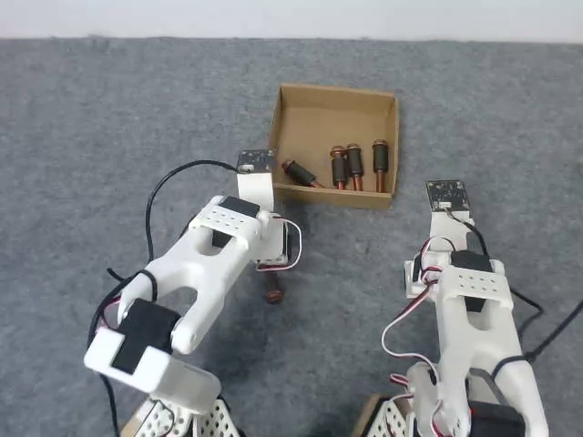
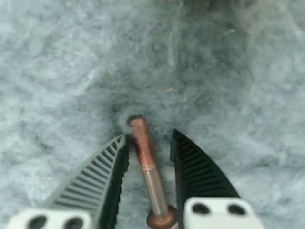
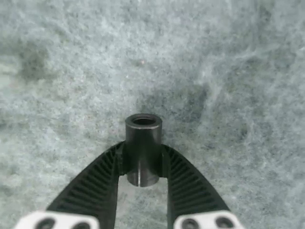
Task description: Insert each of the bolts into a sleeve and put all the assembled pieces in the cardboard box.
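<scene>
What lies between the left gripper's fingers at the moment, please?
A copper bolt lies on the grey carpet between the open fingers of the left gripper; the left wrist view shows it.

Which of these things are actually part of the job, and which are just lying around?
Job: bolt, between the open left pincer's fingers; sleeve, held in the right pincer; cardboard box; four assembled pieces inside it.
Just there: grey mat.

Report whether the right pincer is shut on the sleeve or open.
Shut on the sleeve: both fingers of the right pincer press against its sides.
</scene>
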